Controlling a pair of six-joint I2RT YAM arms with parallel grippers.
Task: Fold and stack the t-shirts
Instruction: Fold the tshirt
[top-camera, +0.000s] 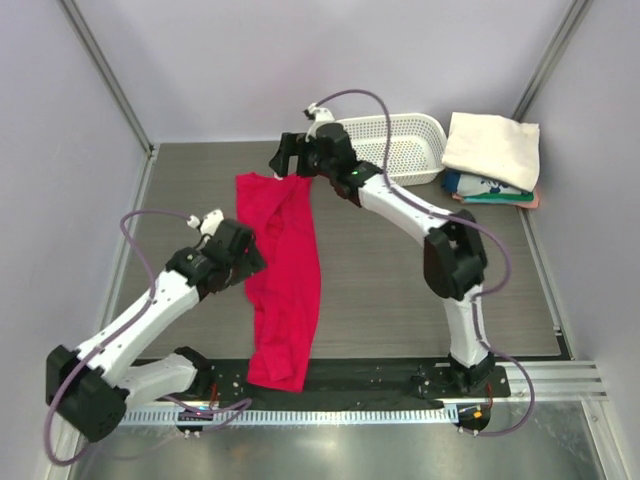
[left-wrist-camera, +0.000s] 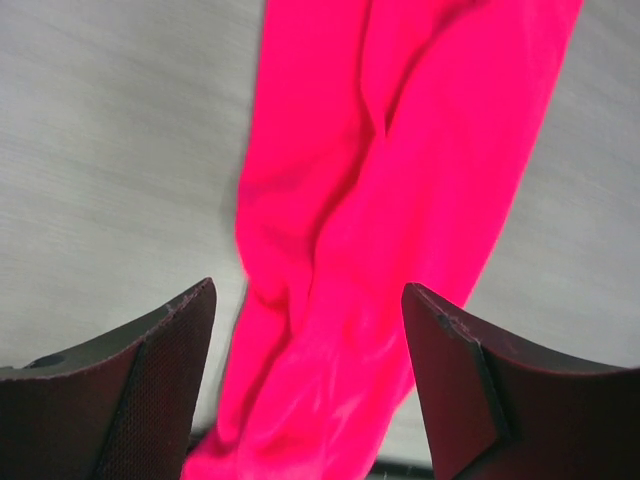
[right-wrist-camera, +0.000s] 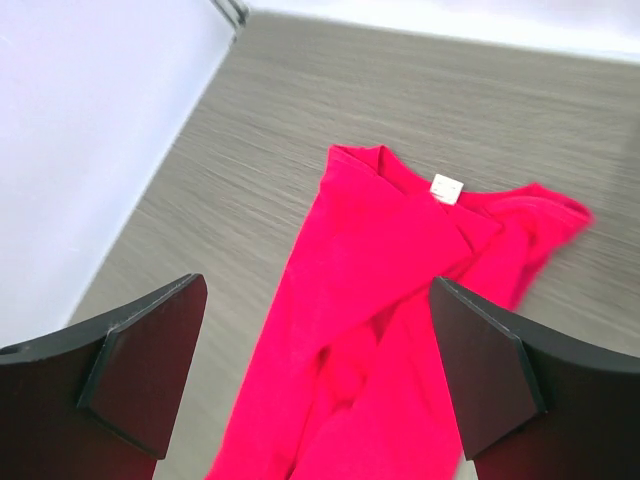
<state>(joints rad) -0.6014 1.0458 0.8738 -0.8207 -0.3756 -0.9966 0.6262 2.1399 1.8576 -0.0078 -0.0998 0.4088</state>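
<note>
A crimson-red t-shirt (top-camera: 283, 285) lies crumpled in a long strip from the far middle of the table to its near edge, collar end at the far side. My left gripper (top-camera: 252, 260) hovers open at the strip's left edge, halfway along. In the left wrist view the red t-shirt (left-wrist-camera: 370, 200) shows below the open left gripper (left-wrist-camera: 308, 290), nothing pinched. My right gripper (top-camera: 290, 160) hangs open above the collar end. In the right wrist view the red t-shirt (right-wrist-camera: 380, 280) with its white label (right-wrist-camera: 446, 188) lies beneath the open right gripper (right-wrist-camera: 318, 283). A stack of folded t-shirts (top-camera: 491, 150), cream-white on top, sits far right.
A white perforated basket (top-camera: 405, 145) stands at the back, just behind my right forearm. Under the cream shirt a teal and white printed one (top-camera: 485, 188) and a pink edge (top-camera: 530, 200) show. Side walls close in the table left and right.
</note>
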